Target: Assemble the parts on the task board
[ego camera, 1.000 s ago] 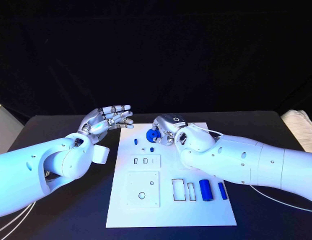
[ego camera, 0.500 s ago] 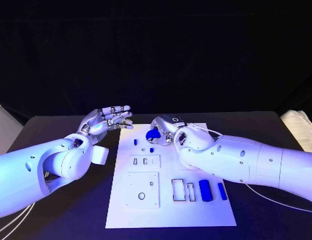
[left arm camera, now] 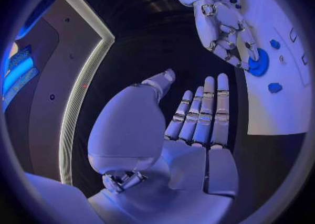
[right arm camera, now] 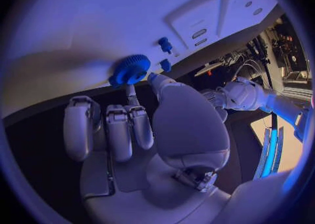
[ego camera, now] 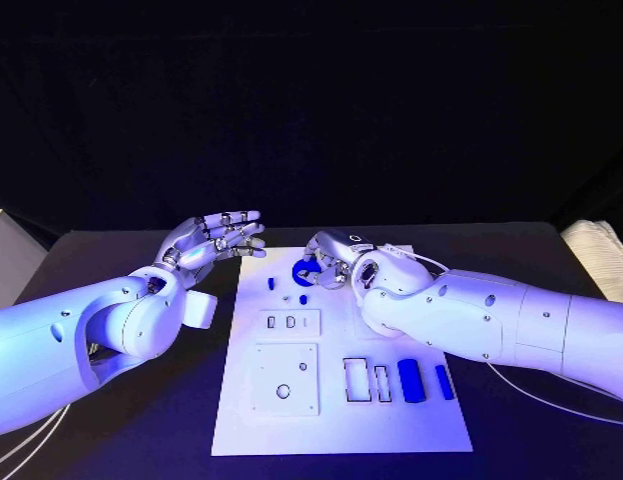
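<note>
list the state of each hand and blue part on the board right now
left hand: open, raised beside the board, holding nothing
right hand: fingers on the blue gear
blue gear: on the white board
two blue bars: lying flat, untouched

Right hand (ego camera: 337, 262) crowds gear (ego camera: 305, 269); board's (ego camera: 340, 420) near end open

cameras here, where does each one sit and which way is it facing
Head view: on the robot's head, looking down at the black table and task board; both white arms enter, left hand raised with fingers apart, right hand at the blue gear.
Left wrist view: behind the left hand, looking past its straight fingers toward the board's far end.
Right wrist view: behind the right hand, facing the board.
Shared: both wrist views show the gear and the opposite hand.
</note>
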You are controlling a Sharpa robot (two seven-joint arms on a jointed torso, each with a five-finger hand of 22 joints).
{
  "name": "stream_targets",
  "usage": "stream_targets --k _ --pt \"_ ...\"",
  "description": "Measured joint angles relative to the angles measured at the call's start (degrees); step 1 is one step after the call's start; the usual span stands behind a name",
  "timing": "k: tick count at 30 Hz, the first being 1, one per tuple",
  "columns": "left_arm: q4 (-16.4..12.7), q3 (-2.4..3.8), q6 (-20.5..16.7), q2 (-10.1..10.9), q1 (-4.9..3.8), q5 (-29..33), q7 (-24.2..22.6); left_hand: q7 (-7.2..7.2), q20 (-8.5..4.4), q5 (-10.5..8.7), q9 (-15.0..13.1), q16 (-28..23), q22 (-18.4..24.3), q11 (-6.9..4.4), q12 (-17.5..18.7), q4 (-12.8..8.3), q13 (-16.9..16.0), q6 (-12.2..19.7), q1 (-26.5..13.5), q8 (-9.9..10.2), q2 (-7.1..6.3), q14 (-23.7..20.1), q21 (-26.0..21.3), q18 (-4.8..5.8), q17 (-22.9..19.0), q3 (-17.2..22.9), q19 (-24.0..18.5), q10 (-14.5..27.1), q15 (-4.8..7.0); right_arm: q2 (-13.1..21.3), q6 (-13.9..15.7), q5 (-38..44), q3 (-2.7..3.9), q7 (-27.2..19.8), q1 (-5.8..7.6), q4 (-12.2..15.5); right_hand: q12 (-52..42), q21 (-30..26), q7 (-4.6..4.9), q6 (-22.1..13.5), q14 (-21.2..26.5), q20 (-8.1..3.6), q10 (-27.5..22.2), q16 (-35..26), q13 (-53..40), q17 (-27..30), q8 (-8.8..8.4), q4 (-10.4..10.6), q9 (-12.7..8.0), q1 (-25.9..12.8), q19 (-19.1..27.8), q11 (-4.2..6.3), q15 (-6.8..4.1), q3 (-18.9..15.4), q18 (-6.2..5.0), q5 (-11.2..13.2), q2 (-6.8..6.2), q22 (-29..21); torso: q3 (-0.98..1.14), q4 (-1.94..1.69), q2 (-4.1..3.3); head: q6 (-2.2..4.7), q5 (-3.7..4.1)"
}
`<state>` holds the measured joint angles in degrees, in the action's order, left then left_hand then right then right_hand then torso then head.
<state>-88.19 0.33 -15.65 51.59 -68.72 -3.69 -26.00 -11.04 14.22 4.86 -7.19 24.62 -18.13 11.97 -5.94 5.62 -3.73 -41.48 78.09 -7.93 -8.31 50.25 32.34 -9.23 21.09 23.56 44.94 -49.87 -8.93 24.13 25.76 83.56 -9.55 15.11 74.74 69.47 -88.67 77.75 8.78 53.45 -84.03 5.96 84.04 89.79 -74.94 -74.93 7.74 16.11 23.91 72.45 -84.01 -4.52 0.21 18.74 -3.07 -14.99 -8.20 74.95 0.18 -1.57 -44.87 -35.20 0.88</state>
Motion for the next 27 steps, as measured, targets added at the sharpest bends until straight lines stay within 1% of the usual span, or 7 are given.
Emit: stream_targets --k 6,9,11,18,21,24,27 --pt "0.05 0.0 -0.01 -0.01 0.0 0.0 0.05 0.0 0.0 0.0 0.0 0.0 -0.05 0.22 0.0 0.0 0.0 0.0 0.0 0.0 0.0 0.0 0.21 0.0 0.06 0.0 0.0 0.22 0.0 0.08 -0.52 -0.8 -0.02 0.05 -0.03 -0.43 0.0 0.0 -0.07 0.13 0.0 0.0 0.0 0.0 0.0 0.0 0.05 -0.14 0.1 -0.06 0.0 0.0 0.0 0.18 0.0 -0.22 0.06 0.0 0.02 0.08 0.0 0.03 -0.04" --pt "0.05 0.0 -0.01 -0.02 0.0 0.0 0.07 0.0 0.0 0.0 0.0 0.0 -0.05 0.22 0.0 0.0 0.0 0.0 0.0 0.0 0.0 0.0 0.21 0.0 0.06 0.0 0.0 0.22 0.0 0.08 -0.8 -0.99 -0.02 0.14 -0.04 -0.56 0.0 0.0 0.23 -0.03 0.0 0.0 0.0 0.0 0.01 0.01 0.1 -0.13 -0.1 -0.08 0.0 0.0 0.0 0.18 0.0 -0.22 0.04 -0.01 0.01 0.1 0.0 0.04 0.02" --pt "0.05 0.0 -0.02 0.0 0.0 0.0 0.08 0.0 0.0 0.0 0.0 0.0 -0.05 0.22 0.0 0.0 0.0 0.0 0.0 0.0 0.0 0.0 0.21 0.0 0.06 0.0 0.0 0.21 0.0 0.09 -0.91 -1.05 -0.02 0.16 -0.04 -0.57 0.0 0.0 0.23 -0.03 0.0 0.0 0.0 0.0 0.01 0.01 -0.1 -0.13 -0.14 -0.3 0.0 0.0 0.0 0.18 0.0 -0.22 -0.18 -0.01 0.01 0.1 0.0 0.05 0.06" --pt "0.05 -0.01 -0.03 0.15 0.0 0.0 0.12 0.0 0.0 0.0 -0.01 0.0 -0.04 0.22 0.0 0.0 0.0 0.0 0.0 0.0 0.0 0.0 0.21 0.0 0.05 0.0 0.0 0.21 0.0 0.94 -0.81 -1.17 -0.02 0.12 -0.13 0.28 0.0 0.0 0.23 -0.03 0.0 0.0 0.0 0.0 0.01 0.01 -0.11 -0.38 -0.15 -0.45 0.0 0.0 0.0 0.43 0.0 -0.23 -0.33 -0.01 0.02 0.07 0.0 0.06 0.12" --pt "0.05 -0.01 -0.03 0.17 0.0 0.0 0.13 0.0 0.0 0.0 -0.01 0.0 -0.04 0.22 0.0 0.0 0.0 0.0 0.0 0.0 0.0 0.0 0.21 0.0 0.05 0.0 0.0 0.21 0.0 1.86 0.12 -1.2 -0.01 -0.17 -0.27 1.34 0.0 0.0 0.23 -0.03 0.0 0.0 0.0 0.0 0.01 0.01 -0.1 -0.69 -0.15 -0.42 0.0 0.0 0.0 0.74 0.0 -0.66 -0.35 -0.01 0.02 0.07 0.01 0.02 0.1" --pt "0.04 -0.01 -0.03 0.2 0.01 0.0 0.14 0.0 0.0 0.0 -0.01 0.0 -0.04 0.22 0.0 0.0 0.0 0.0 0.0 0.0 0.0 0.0 0.21 0.0 0.05 0.0 0.01 0.21 0.0 3.73 2.57 -1.57 -0.03 -1.21 -0.58 3.51 -0.68 0.59 0.23 -0.03 0.0 0.0 0.0 0.0 0.02 0.01 -0.1 -1.57 -0.24 0.22 0.0 0.0 0.0 1.62 0.0 -1.99 -0.99 -0.02 0.03 0.09 0.05 0.01 -0.1" --pt "0.05 -0.03 -0.03 0.32 0.01 0.0 0.15 0.0 0.0 0.0 0.06 0.0 -0.09 0.21 0.0 0.0 0.0 0.0 0.0 0.0 0.0 0.0 0.21 0.0 0.05 0.0 0.01 0.21 0.0 6.28 5.41 -2.47 -0.07 -3.1 -0.83 6.11 -0.68 0.63 0.23 -0.03 0.0 0.0 0.0 0.0 0.02 0.02 -0.1 -2.18 -0.38 0.48 0.0 0.0 0.0 2.23 0.0 -1.99 -1.25 -0.02 0.04 0.23 0.12 0.1 -0.14"
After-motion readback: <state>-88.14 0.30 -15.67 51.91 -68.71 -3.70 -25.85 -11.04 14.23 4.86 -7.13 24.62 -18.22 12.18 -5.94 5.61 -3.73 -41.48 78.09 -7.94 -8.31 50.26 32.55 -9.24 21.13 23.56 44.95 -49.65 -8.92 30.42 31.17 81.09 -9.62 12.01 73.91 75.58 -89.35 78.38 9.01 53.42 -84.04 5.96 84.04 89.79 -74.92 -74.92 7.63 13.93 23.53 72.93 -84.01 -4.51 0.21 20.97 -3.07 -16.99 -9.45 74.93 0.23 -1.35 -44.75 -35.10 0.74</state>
